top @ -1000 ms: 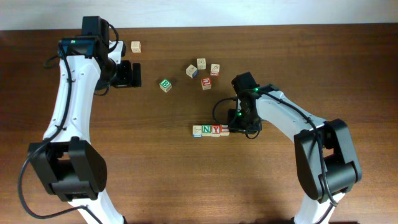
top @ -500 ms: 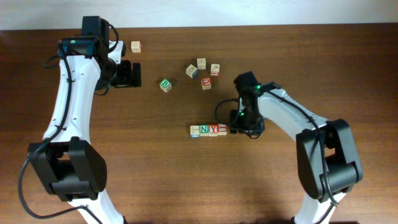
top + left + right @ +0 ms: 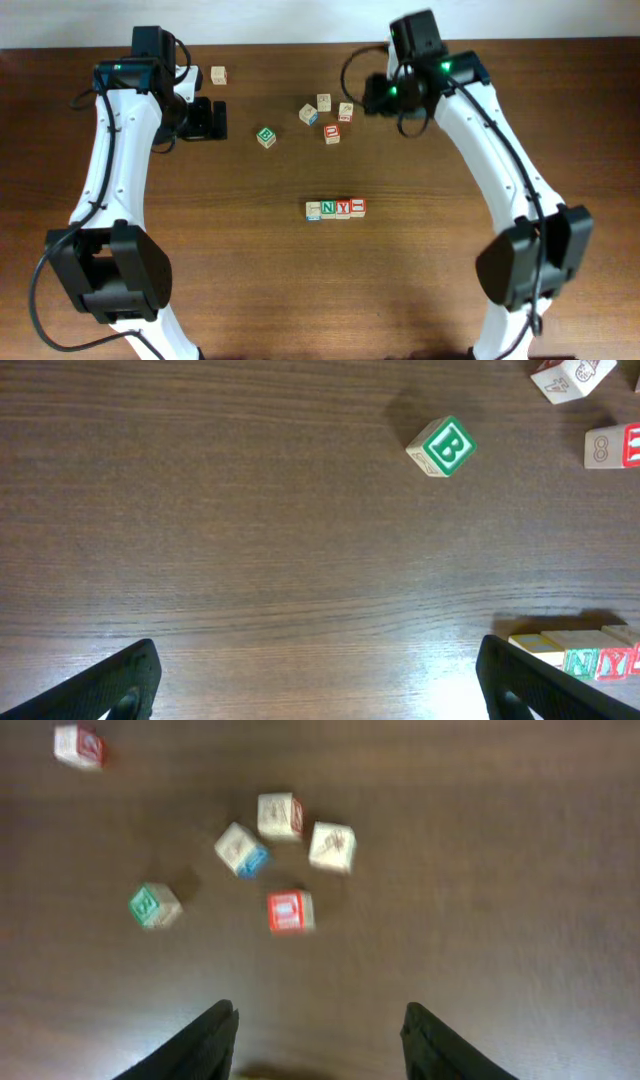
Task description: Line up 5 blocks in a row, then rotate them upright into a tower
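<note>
Four lettered blocks stand in a row mid-table: a blue-marked one (image 3: pixel 314 210), the green N (image 3: pixel 329 209), the red Y (image 3: pixel 343 208) and a red-marked one (image 3: pixel 358 207). The left wrist view catches this row (image 3: pixel 578 652) at its lower right edge. A red-lettered cube (image 3: pixel 332 134) (image 3: pixel 289 910) lies in a loose cluster at the back. Just right of that cluster hovers my right gripper (image 3: pixel 370 96) (image 3: pixel 315 1040), open and holding nothing. My left gripper (image 3: pixel 220 118) (image 3: pixel 318 680) stands wide open over bare wood, left of the green B cube (image 3: pixel 266 137) (image 3: pixel 442 447).
Three more cubes (image 3: pixel 324 102) sit in the back cluster, one with a blue side (image 3: pixel 241 850). A pale cube (image 3: pixel 218 75) lies near the far edge behind the left gripper. The brown table (image 3: pixel 250 280) ends at a white wall at the back.
My right arm has lifted off the right end of the row and swung to the back beside the cluster, jaws wider. The row sits slightly further left. The left arm has not moved.
</note>
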